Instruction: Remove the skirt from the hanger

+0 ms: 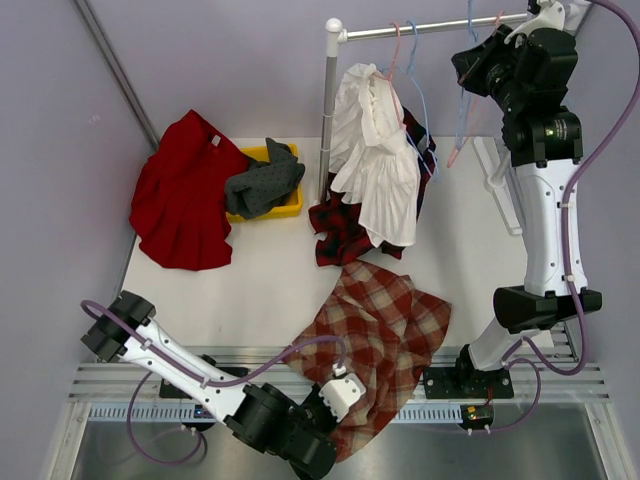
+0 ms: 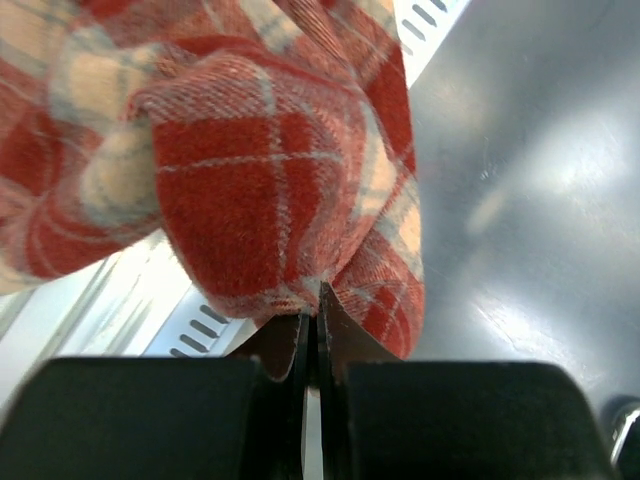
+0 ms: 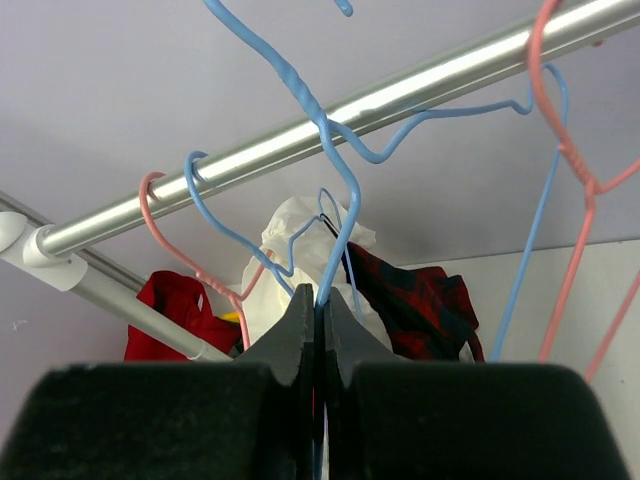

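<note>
Your left gripper (image 2: 312,300) pinches the plaid skirt (image 2: 250,180) tight at the table (image 1: 260,290) edge — your right gripper (image 3: 318,305) clamps a blue hanger (image 3: 300,85) under the rail (image 3: 400,100).

From up top I've got the checked skirt (image 1: 385,335) lying flat on the table (image 1: 270,290), its lower end spilling over the near edge onto the metal rails. The left gripper (image 1: 345,388) sits on that overhanging part (fingers hidden from here). The right gripper (image 1: 463,62) is up at the rail (image 1: 440,28), against a blue hanger (image 1: 461,110). A white garment (image 1: 375,150) hangs over a dark plaid one (image 1: 340,228). Far left, a red skirt (image 1: 185,190) lies beside a yellow bin (image 1: 290,208) holding a grey cloth (image 1: 265,180).
</note>
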You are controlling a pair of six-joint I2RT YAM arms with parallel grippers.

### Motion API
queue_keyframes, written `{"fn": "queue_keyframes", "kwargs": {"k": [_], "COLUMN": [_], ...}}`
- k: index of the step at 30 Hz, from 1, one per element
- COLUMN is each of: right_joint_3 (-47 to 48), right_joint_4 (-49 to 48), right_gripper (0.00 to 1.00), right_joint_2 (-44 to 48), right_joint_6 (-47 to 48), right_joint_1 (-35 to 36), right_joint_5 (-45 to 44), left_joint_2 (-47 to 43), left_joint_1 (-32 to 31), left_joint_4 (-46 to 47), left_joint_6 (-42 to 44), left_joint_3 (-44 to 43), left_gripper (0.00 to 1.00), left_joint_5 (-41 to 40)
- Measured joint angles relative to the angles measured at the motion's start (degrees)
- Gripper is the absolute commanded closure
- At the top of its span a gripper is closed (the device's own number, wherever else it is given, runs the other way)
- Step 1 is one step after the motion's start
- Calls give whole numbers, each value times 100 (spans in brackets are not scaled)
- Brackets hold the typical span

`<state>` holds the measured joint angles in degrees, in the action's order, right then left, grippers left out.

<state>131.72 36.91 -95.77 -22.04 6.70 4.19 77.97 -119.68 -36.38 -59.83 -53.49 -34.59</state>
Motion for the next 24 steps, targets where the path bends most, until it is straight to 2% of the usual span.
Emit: {"fn": "queue_keyframes", "kwargs": {"k": [10,17,20,21,22,24], "right_joint_3": [-1344,-2135,-2420,-2476,-2522,-2573], "right_joint_4": [-894,-1209,-1220,-1198,-1143,-1036], "right_gripper": [100,100,100,96,82,68], "right_joint_2": [111,391,664,750,846,1036], "right_joint_6": [-203,-247,-245,-243,-243,-229], "right_joint_1": [0,-22,-35,-39,-42,-44], "right_joint_5": [192,243,234,229,212,138], "left_joint_2": [-358,-520,-710,-756,-785,-868], "left_joint_1": [0,0,181,328,483,887], "left_joint_4": [-601,-2024,-2577,-2732,-2848,-2986], "left_joint_6": [-20,-142,155,321,444,918], "left_joint_3": [-234,-1075,-1370,-1502,-1628,-1937], "left_gripper": [100,100,100,100,100,100], "left_joint_5": [-424,-754,-879,-918,-975,-1102]}}
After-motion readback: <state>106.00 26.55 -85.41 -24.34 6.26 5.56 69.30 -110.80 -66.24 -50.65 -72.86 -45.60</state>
